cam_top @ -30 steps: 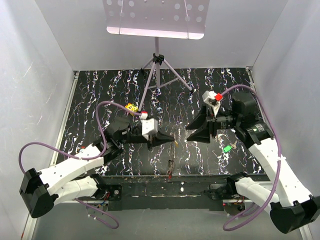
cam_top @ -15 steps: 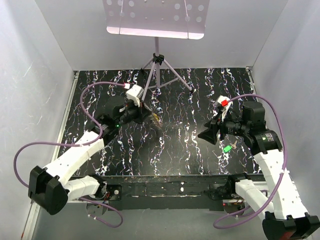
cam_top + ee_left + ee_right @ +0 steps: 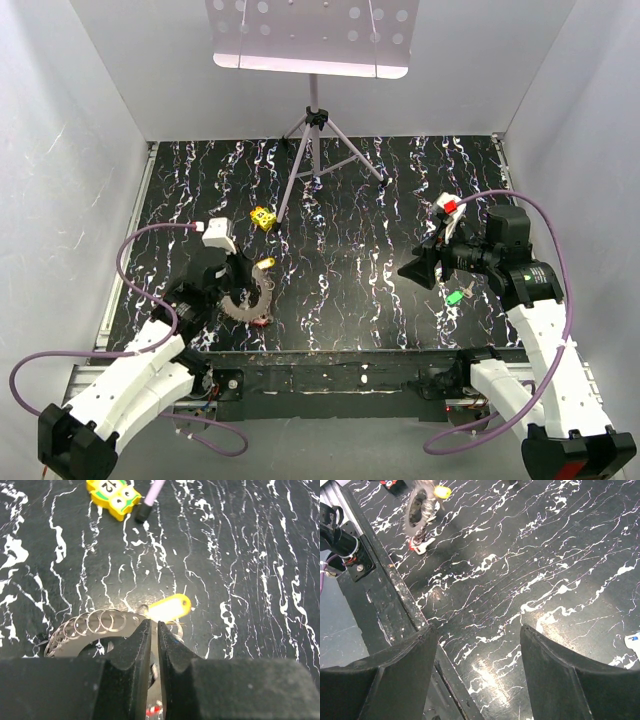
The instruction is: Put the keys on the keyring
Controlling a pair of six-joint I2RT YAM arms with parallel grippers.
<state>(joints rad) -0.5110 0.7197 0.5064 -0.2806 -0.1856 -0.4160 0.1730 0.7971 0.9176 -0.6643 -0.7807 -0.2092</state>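
left tool [image 3: 154, 624] was narrow, nipping the grey wreath-like metal keyring [image 3: 90, 622] beside its yellow plastic tag [image 3: 170, 607]; right tool [image 3: 478, 630] gaped wide over black marbled counter [image 3: 530, 550].

Grey keyring [image 3: 245, 298] has yellow key [image 3: 265, 263] at its rim, green key [image 3: 455, 297] well apart

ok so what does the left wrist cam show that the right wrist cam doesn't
Left wrist only: the yellow cube and a purple stand foot. Right wrist only: the table's front edge, the open right gripper. Both: the keyring with its yellow tag and a red key on the black marbled table.
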